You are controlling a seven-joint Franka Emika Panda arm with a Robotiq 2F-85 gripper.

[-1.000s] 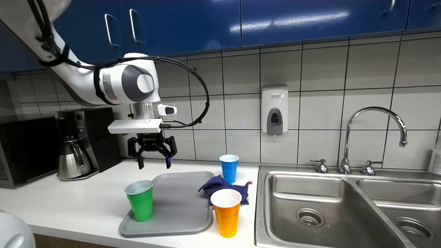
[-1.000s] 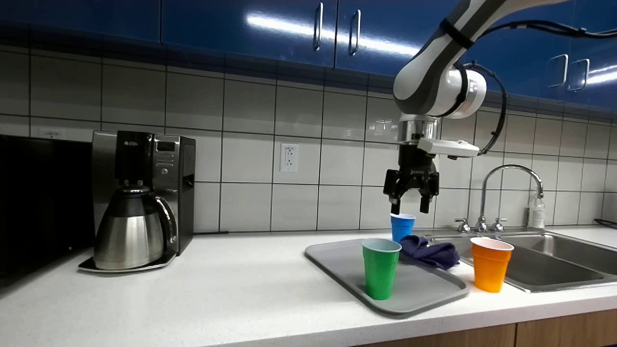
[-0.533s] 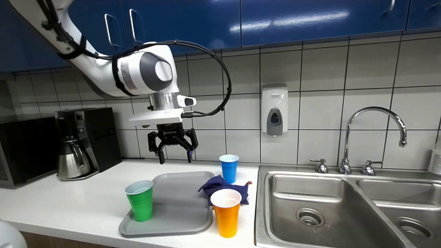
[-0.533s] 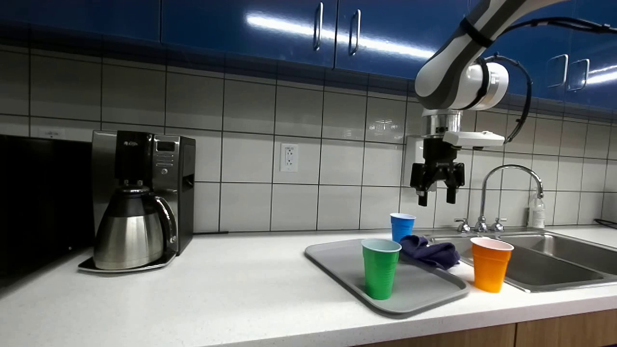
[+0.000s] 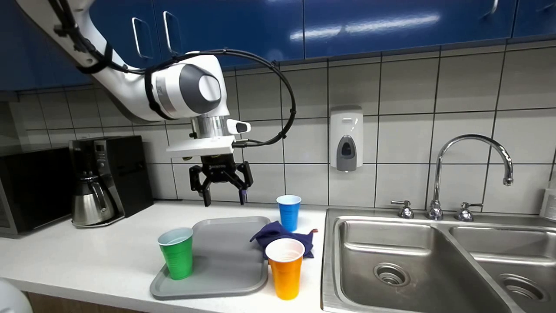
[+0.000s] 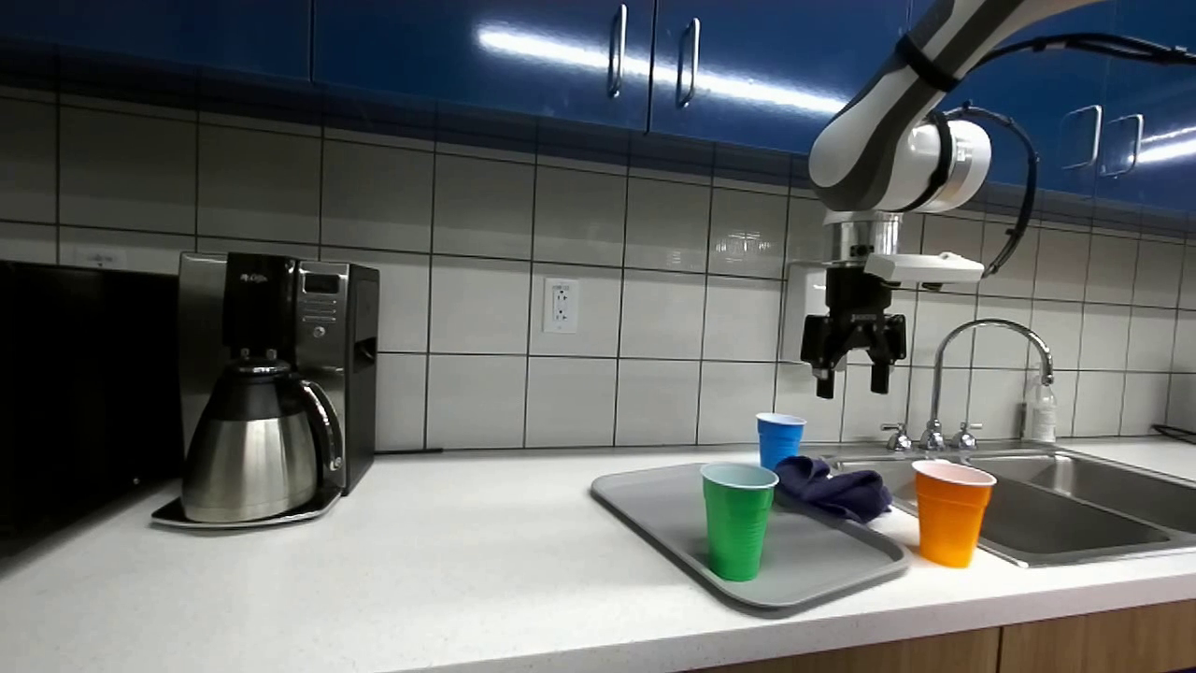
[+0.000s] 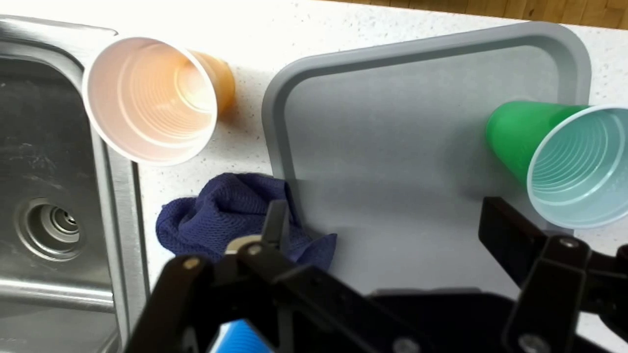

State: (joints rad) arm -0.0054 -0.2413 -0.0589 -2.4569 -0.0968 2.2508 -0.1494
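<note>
White counter [image 5: 100,248], spread-jawed tool [image 5: 224,201] higher and nearer the sink [image 5: 330,261] than before, tray [image 5: 226,243] unmoved

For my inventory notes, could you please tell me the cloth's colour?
The cloth is dark blue, clearest in the wrist view.

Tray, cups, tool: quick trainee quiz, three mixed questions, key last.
1. Pick one: which colour of cup stands on the tray? A) orange B) green C) blue
2. True or false: the tool is open and holds nothing.
3. Short answer: what lies between the blue cup and the orange cup?
Key: 1 B, the green cup; 2 true; 3 the cloth.
</note>
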